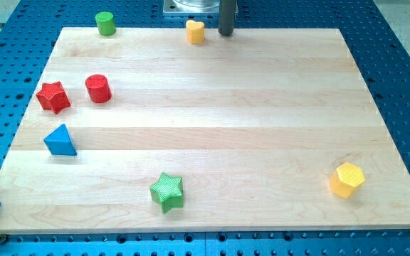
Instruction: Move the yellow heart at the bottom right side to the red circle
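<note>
While my tip (225, 33) sits just at three o'clock of the yellow heart (195, 31), nothing touches. The red circle (98, 88) waits far at eight o'clock; no jaws here to tell of.

a lab bench — blue perforated table (397, 78) under wooden board (212, 121).

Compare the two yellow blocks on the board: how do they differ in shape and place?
The yellow heart has a notched top, while the yellow hexagon has flat sides and looks larger. The heart sits at the view's top edge, just left of my tip; the hexagon sits at the view's bottom right, far from it. Both are yellow.
</note>
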{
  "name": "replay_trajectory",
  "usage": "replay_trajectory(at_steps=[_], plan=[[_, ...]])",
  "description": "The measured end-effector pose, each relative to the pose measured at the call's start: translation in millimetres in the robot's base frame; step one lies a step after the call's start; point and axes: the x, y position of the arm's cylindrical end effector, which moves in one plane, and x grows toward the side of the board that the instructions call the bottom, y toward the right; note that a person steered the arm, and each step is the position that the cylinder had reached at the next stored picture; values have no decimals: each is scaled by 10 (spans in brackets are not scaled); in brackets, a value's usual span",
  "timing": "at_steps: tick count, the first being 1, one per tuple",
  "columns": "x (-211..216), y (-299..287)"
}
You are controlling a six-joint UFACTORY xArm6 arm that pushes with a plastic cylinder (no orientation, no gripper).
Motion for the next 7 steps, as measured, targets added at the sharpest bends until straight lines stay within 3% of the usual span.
replay_trajectory(at_steps=[1,3,5,6,7], plan=[[126,-653],[1868,-1599],[81,-1493],[108,-1138],[1267,-1219]])
